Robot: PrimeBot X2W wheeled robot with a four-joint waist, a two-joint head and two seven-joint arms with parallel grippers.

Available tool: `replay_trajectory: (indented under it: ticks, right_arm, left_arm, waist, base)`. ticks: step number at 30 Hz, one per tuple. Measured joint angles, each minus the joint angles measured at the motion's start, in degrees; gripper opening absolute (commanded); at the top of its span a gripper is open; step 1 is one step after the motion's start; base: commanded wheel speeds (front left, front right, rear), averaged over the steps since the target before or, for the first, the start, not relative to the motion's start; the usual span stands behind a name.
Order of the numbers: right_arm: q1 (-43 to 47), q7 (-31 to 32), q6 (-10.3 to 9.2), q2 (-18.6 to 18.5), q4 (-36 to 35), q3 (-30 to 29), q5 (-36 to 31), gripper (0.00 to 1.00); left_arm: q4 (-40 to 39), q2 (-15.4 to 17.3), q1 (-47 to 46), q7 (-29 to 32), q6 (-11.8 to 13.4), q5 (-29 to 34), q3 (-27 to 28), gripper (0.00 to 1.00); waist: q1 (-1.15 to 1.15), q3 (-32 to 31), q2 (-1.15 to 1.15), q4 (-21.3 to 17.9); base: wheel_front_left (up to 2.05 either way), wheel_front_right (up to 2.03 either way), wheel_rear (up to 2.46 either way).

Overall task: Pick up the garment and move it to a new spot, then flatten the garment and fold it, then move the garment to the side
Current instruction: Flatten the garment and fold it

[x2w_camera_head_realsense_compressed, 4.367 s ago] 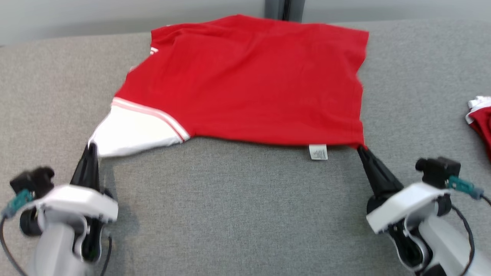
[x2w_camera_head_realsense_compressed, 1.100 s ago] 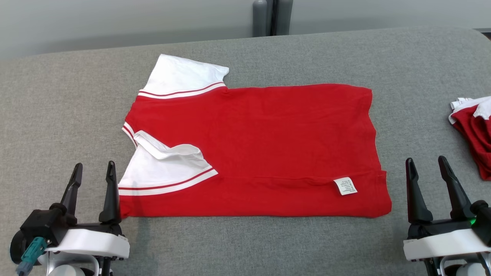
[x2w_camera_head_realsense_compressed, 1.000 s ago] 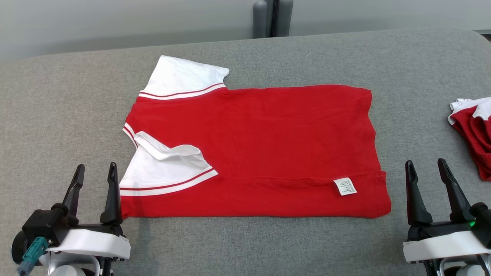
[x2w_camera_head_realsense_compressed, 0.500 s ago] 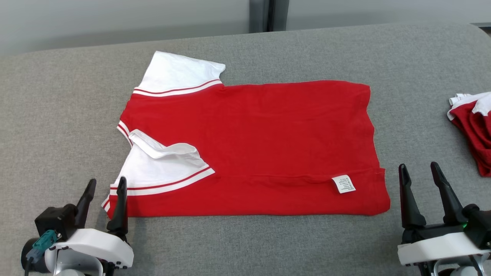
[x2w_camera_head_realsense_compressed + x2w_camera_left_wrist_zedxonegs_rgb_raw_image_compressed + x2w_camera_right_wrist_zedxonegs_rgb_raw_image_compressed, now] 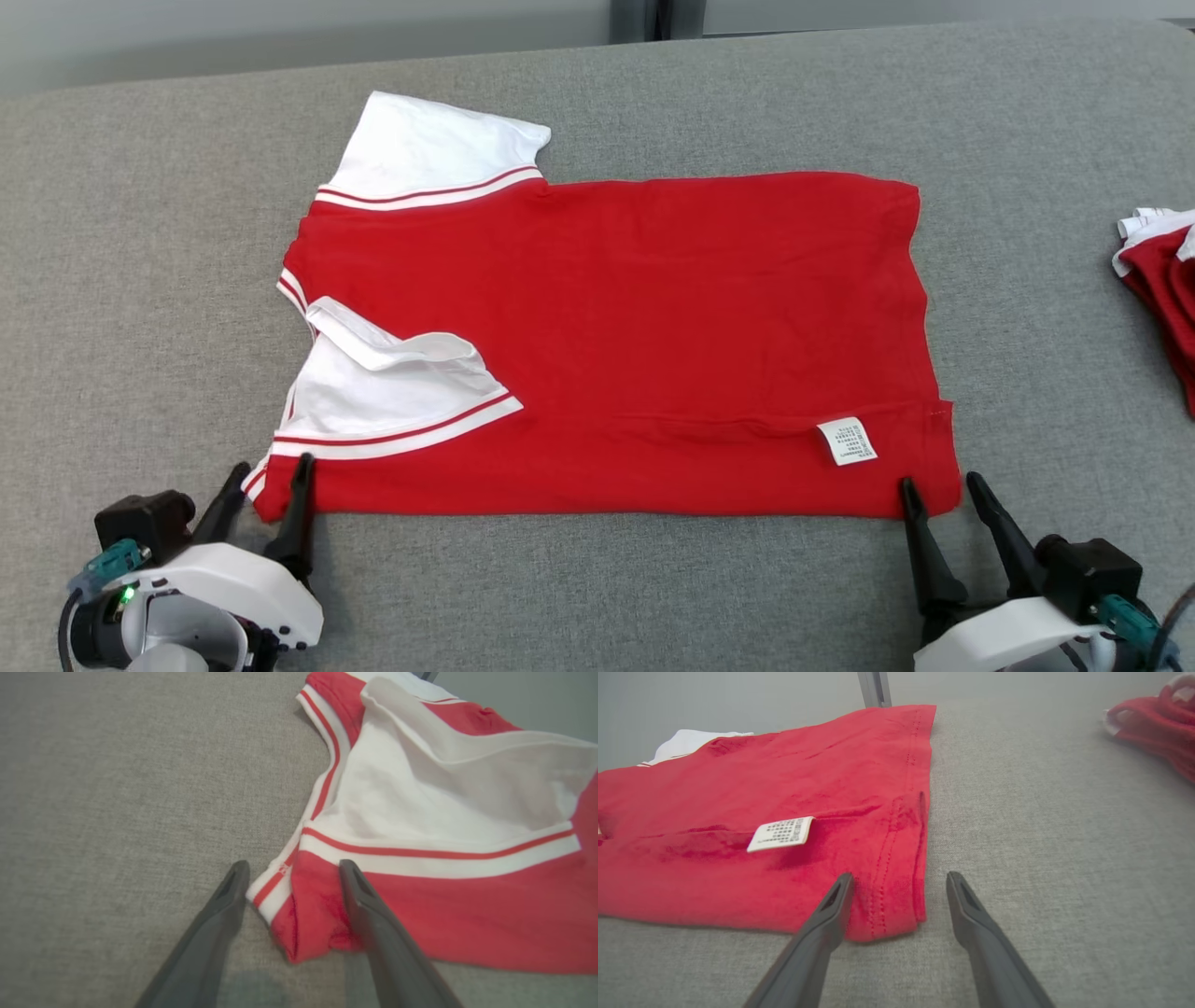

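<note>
At the lower left, the left gripper (image 5: 271,464) has its two dark fingers spread, straddling the near left corner of the red garment (image 5: 635,336). One finger is over the red cloth, the other over the grey surface (image 5: 597,588) just beside the striped trim. The garment lies flat across the middle of the surface, with a white sleeve (image 5: 373,392) lying over its left part and a white label (image 5: 848,441) near its right hem. The right gripper (image 5: 938,481), fingers likewise apart, brackets the near right corner. A red-and-white bundle (image 5: 1162,280) lies well apart at the far right.

Left hand (image 5: 273,462), right hand (image 5: 937,479) agape
</note>
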Motion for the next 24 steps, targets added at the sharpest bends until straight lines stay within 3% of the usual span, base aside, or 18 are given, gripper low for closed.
replay_trajectory:
  ticks: [1, 2, 4, 5, 6, 7, 8, 14, 15, 16, 24]
  right_arm:
    - [-0.38, -0.01, 0.00, 0.02, 0.81, 0.36, 0.41, 1.00]
    - [-0.59, 0.00, 0.00, 0.02, 1.74, 0.87, 0.78, 1.00]
    - [-1.21, -0.18, 0.00, 0.11, 3.31, 2.00, 1.85, 0.45]
    - [-1.21, -0.18, 0.00, 0.11, 3.31, 2.00, 1.85, 0.45]
    - [-1.85, -0.30, 0.00, -0.08, 4.34, 2.55, 2.13, 0.32]
    - [-2.35, -0.34, 0.00, -0.46, 5.00, 3.14, 2.24, 0.08]
    - [-2.83, -0.34, 0.00, -0.71, 5.84, 3.52, 2.96, 0.00]
    - [-4.09, -0.35, 0.20, -2.30, 7.45, 4.95, 5.04, 0.00]
    - [-1.43, 0.35, 0.16, -4.25, 4.72, 3.05, 6.31, 0.00]
    - [5.57, 4.95, 0.16, -5.19, -1.57, -0.08, 6.02, 0.00]
    - [12.76, 9.03, 0.16, -2.88, -6.68, -3.12, 4.89, 0.00]
  left_arm:
    - [0.21, 0.04, -0.38, 0.18, -0.10, -0.18, -0.02, 0.15]
    - [0.45, 0.07, -0.71, 0.46, -0.10, -0.21, -0.10, 0.00]
    - [0.53, 0.09, -1.47, 1.23, -0.21, -0.36, -0.43, 0.00]
    - [0.53, 0.09, -1.47, 1.23, -0.21, -0.36, -0.43, 0.00]
    - [0.51, -0.09, -1.66, 1.55, -0.40, -0.35, -0.87, 0.00]
    - [0.48, -0.24, -1.70, 1.63, -0.44, -0.35, -0.99, 0.00]
    - [0.42, -0.09, -1.79, 1.80, -0.57, -0.35, -1.11, 0.00]
    - [-1.63, 0.31, -1.17, 2.38, -0.42, -0.20, -1.81, 0.00]
    - [-6.20, 0.29, 2.39, 3.30, 0.26, 0.36, -3.26, 0.00]
    - [-13.24, -0.26, 10.66, 4.74, 2.55, -0.13, -3.76, 0.00]
    - [-17.95, -0.82, 18.36, 7.11, 5.13, -1.88, -3.35, 0.00]
  waist:
    - [0.00, 0.13, 0.00, 0.01]
    - [0.00, 0.27, 0.00, 0.01]
    - [0.00, 0.45, 0.00, -0.04]
    - [0.00, 0.45, 0.00, -0.04]
    - [0.00, 0.50, 0.00, -0.02]
    - [0.00, 0.54, 0.00, 0.05]
    - [0.00, 0.57, 0.00, 0.17]
    - [0.00, 0.31, 0.00, 0.88]
    - [0.00, -0.79, 0.00, 3.48]
    - [0.00, -3.61, 0.00, 5.36]
    - [0.00, -6.76, 0.00, 5.64]
  base:
    - [0.00, 0.00, 0.00]
    - [0.00, 0.00, 0.00]
    - [0.00, 0.00, 0.00]
    - [0.00, 0.00, 0.00]
    - [0.00, 0.00, 0.00]
    - [0.00, 0.00, 0.00]
    - [0.00, 0.00, 0.00]
    - [0.00, 0.00, 0.00]
    - [0.00, 0.00, 0.00]
    - [0.00, 0.00, 0.00]
    - [0.00, 0.00, 0.00]
